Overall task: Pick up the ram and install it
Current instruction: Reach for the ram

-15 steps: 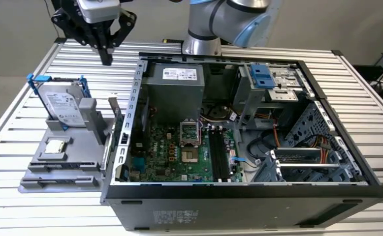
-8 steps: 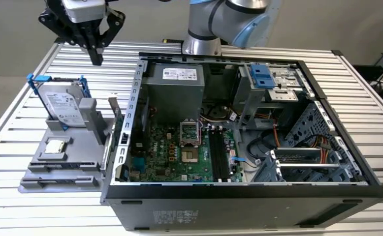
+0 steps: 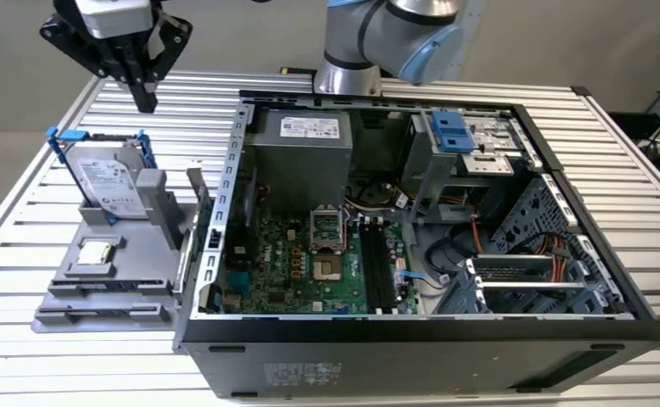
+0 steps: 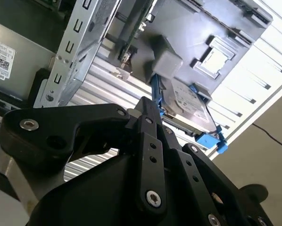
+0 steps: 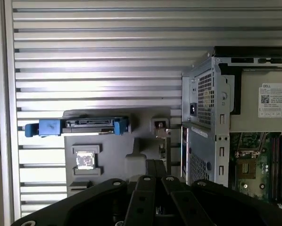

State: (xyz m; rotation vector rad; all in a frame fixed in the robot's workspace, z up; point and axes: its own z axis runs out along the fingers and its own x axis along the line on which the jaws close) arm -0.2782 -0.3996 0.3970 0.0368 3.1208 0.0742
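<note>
Exterior view: claw (image 3: 146, 103) pinched together on nothing above the bench (image 3: 25, 182), ram (image 3: 195, 208) parked right beside the computer case (image 3: 421, 343), easy to clip that wall.

Exterior view is sitting up high, looking down at a slant over the open computer case (image 3: 421, 220) and the slatted table (image 3: 624, 161), fairly far back. First wrist view is staring straight down past the gripper (image 5: 156, 164) from well above; second wrist view is peering along it, tilted and closer. All three are catching the hard drive (image 3: 109, 182) on the grey holder (image 3: 115, 292) beside the case
</note>
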